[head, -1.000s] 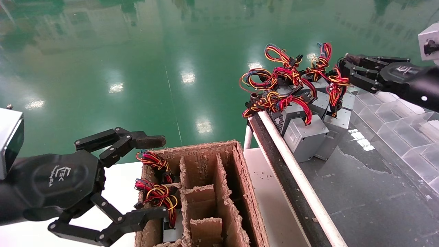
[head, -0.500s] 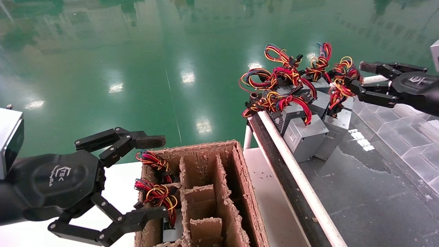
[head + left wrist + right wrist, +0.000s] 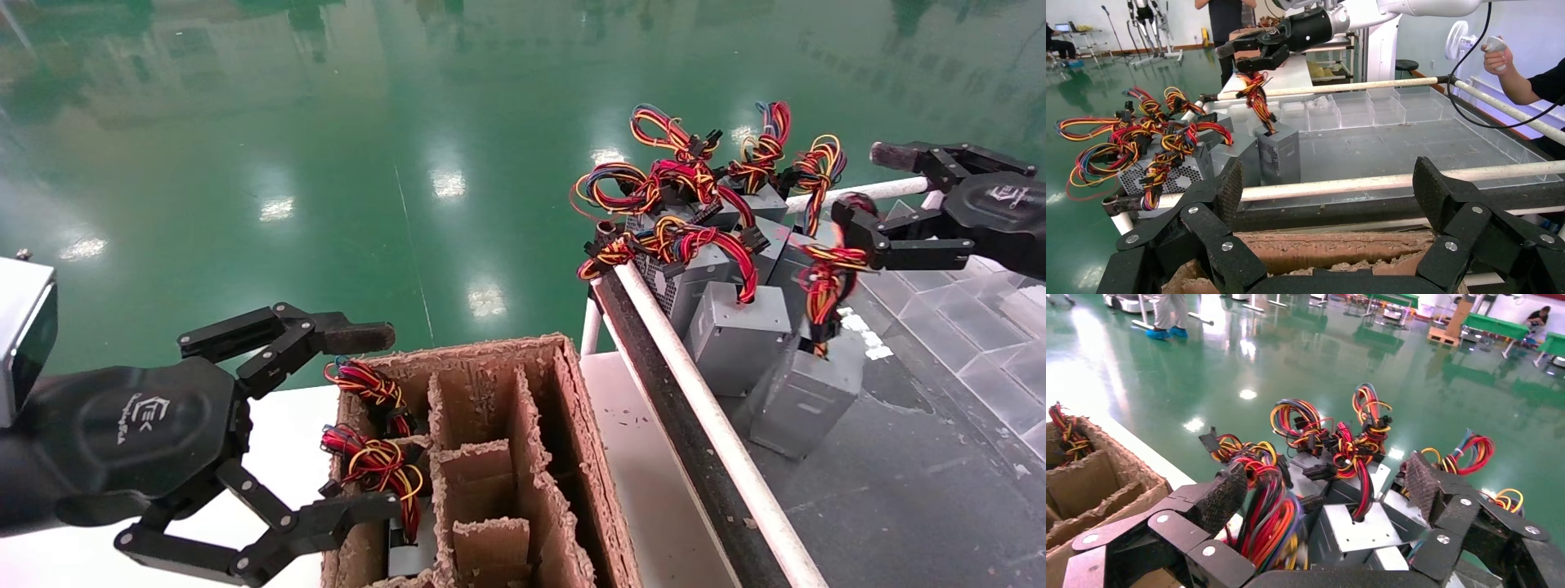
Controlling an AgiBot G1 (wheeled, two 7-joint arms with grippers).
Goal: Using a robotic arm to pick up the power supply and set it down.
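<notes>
Right tool [image 3: 878, 204], wires hooked on one finger, drags power supply [image 3: 805, 392] off pile; next: free finger from wires; left tool [image 3: 359, 416] open, idle.

Power supply [image 3: 805, 392] matt grey sheet metal; box [image 3: 490, 457] rough, frayed corrugated cardboard; floor [image 3: 327, 163] glossy.

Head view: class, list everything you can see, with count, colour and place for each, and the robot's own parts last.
power supply: one, grey, on the dark table, its red-yellow wires hooked over a right gripper finger
other power supplies: several, grey, piled at the table's far end
wire bundles: two, red-yellow, in the box's left compartments
cardboard box: one, brown, divided
white rails: two, table's left and far edges
clear trays: several, table's right
left gripper: black, open, beside box
right gripper: black, open, above table
</notes>
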